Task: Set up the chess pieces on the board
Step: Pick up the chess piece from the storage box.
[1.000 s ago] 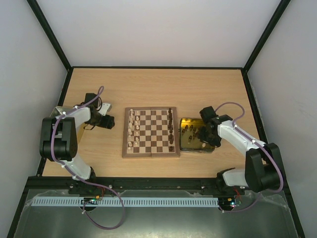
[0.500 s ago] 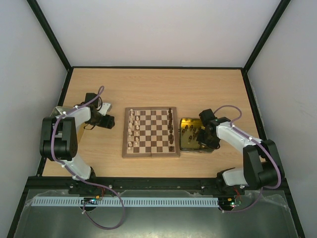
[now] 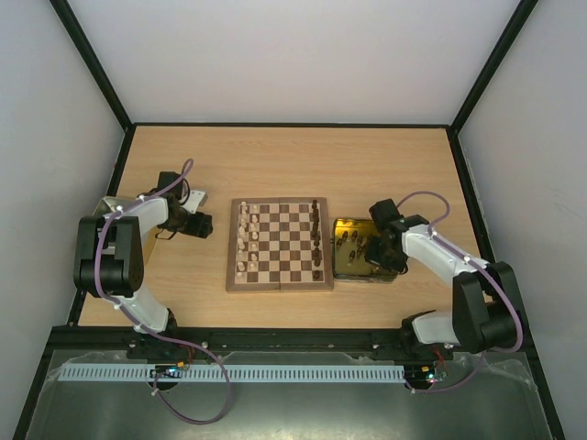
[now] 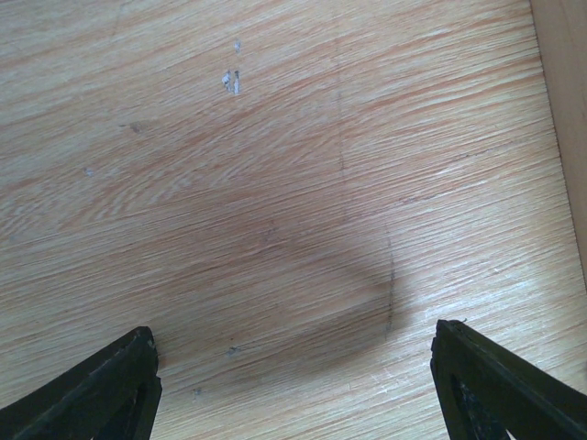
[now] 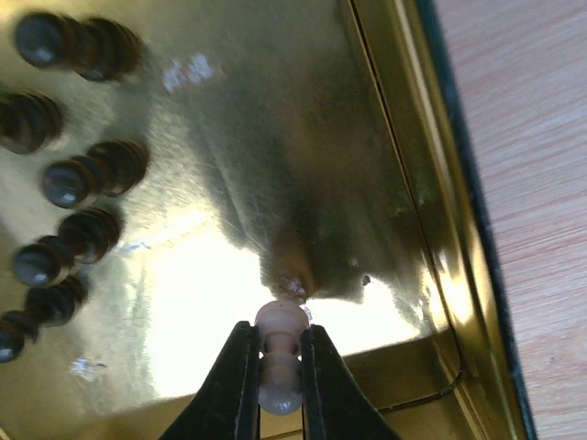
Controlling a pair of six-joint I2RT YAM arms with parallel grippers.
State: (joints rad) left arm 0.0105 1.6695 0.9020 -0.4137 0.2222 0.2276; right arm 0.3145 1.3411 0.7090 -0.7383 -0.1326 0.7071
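The board [image 3: 280, 287] lies mid-table, with cream chess pieces [image 3: 243, 240] down its left side and dark ones [image 3: 316, 240] down its right. My right gripper [image 3: 374, 249] reaches down into the shiny gold tray [image 3: 353, 272]. In the right wrist view that gripper [image 5: 278, 335] is shut on a small cream piece [image 5: 280, 353], pinched at its neck just above the tray floor [image 5: 404, 183]. Several dark pieces [image 5: 83, 179] lie at the tray's left. My left gripper [image 3: 204, 226] hovers left of the board, its fingers [image 4: 110, 385] wide open over bare table with nothing between them.
The tray's raised rim [image 5: 477, 275] runs close to the right of the held piece, with table wood beyond it. A pale wooden strip [image 4: 567, 110] shows at the right edge of the left wrist view. Black frame posts and white walls enclose the table.
The right gripper's jaws have closed onto the cream piece in the tray. The left arm has not moved.
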